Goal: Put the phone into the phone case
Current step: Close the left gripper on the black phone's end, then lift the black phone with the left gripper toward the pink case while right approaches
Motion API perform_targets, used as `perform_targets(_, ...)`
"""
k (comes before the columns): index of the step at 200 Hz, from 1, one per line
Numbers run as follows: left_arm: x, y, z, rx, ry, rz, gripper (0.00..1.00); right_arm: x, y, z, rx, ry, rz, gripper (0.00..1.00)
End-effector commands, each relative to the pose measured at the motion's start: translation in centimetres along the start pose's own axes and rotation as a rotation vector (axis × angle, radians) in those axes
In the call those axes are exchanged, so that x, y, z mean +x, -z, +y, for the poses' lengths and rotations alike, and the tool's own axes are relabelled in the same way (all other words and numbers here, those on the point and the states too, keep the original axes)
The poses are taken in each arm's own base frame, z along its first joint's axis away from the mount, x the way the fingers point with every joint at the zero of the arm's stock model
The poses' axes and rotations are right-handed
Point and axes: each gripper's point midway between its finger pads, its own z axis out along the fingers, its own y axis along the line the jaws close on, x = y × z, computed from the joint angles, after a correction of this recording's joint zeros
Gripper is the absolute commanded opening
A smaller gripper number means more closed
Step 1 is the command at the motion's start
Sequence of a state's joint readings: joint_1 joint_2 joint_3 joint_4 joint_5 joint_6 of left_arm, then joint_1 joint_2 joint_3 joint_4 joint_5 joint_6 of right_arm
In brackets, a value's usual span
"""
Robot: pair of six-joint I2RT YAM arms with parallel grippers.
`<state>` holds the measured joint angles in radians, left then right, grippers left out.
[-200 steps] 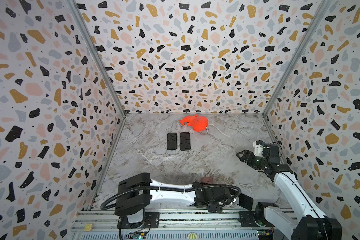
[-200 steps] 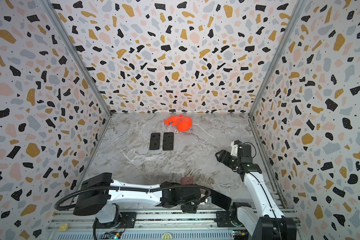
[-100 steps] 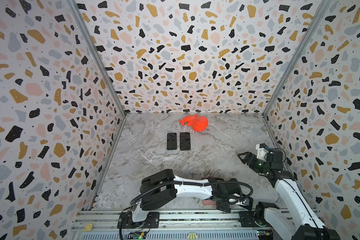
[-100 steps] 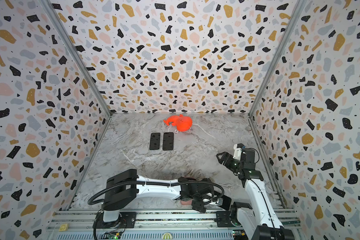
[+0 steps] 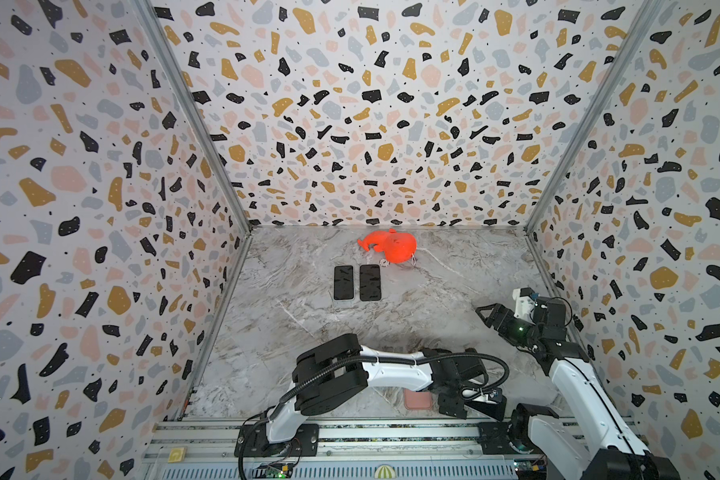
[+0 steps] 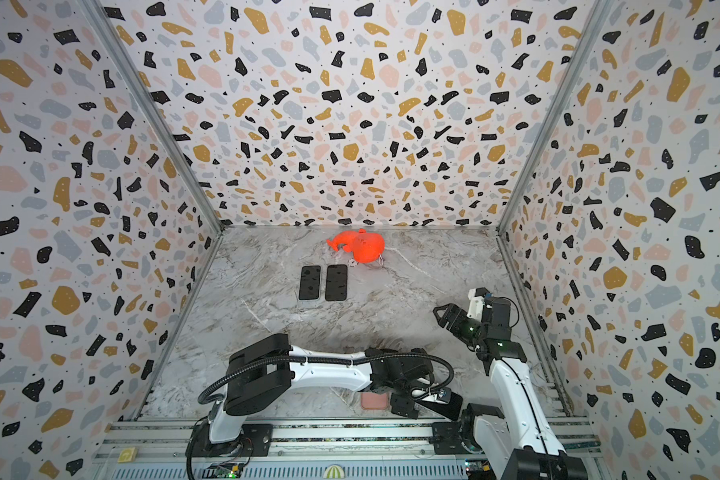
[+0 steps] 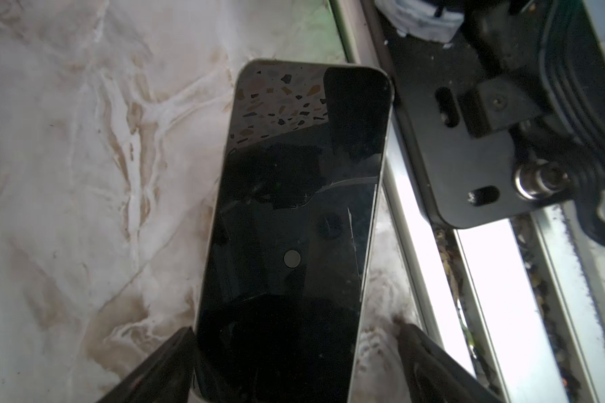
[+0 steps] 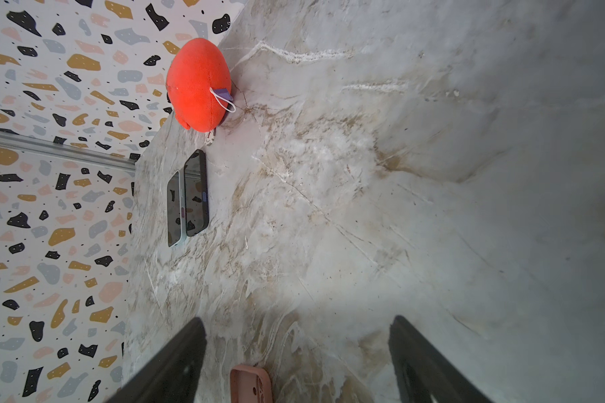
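Phone (image 7: 294,226) — glossy black slab, rounded corners, veined marble table (image 7: 84,139)

Terrazzo walls (image 5: 350,124) all round: black, mustard, pink and grey chips on white. The table (image 5: 433,291), grey-white marble with brown veins. Vivid orange-red plush toy (image 5: 391,246) by the back edge, dusty-pink phone case (image 5: 418,401) at the front edge, phone (image 7: 294,226) glossy black, silvery rim.

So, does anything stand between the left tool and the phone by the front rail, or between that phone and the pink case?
Nothing visible does. The phone lies between the fingers of the open left tool. The pink case sits close by, but the left arm hides the stretch between them.
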<state>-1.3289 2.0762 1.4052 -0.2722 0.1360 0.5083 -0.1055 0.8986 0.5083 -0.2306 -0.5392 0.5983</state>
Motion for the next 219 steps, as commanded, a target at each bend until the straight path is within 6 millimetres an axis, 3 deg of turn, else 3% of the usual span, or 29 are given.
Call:
perform_targets(1, 0.3, -1.3, 0.8, 0.019, 0.014, 0.013, 0.91, 0.1, 0.0, -0.1, -0.008, -0.003, -0.002, 0.84)
perform_targets(47, 2.8, -2.8, 0.0, 0.106, 0.018, 0.108, 0.86, -0.1, 0.3, -0.2, 0.002, -0.005, -0.013, 0.84)
perform_targets(80, 4.5, -2.2, 0.2, 0.135, 0.035, 0.151, 0.77, -0.2, 0.2, -0.5, 0.011, -0.007, -0.017, 0.84)
perform_targets(174, 8.5, -0.4, 5.1, 0.033, 0.096, 0.220, 0.70, 0.7, -0.6, -2.0, 0.036, -0.020, -0.002, 0.84)
perform_targets(219, 10.2, 0.6, 8.2, -0.027, 0.139, 0.234, 0.72, 3.9, -2.6, -2.9, -0.025, -0.067, 0.085, 0.78)
